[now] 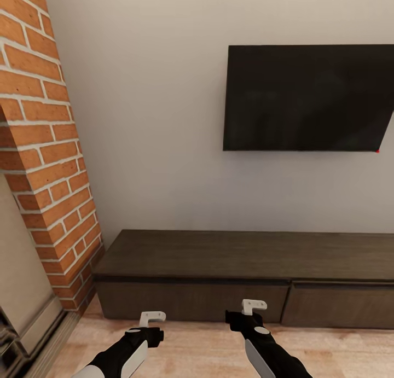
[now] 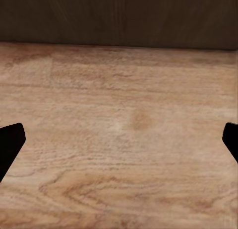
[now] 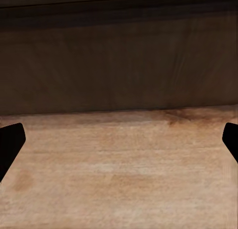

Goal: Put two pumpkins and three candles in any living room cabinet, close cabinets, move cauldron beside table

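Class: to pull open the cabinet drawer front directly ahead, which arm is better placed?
Probably the right: the right claw hangs open closer to the cabinet front than the left claw.

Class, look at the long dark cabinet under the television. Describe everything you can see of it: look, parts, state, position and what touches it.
The cabinet is a long, low unit of dark brown wood grain, standing on the pale wood floor against the grey wall, below the wall-mounted television. Its flat top is bare. Two flat, handleless fronts show, parted by a thin vertical seam, both shut flush. Its left end sits close beside the brick column; its right end runs out of view. Nothing touches it except the floor and the wall.
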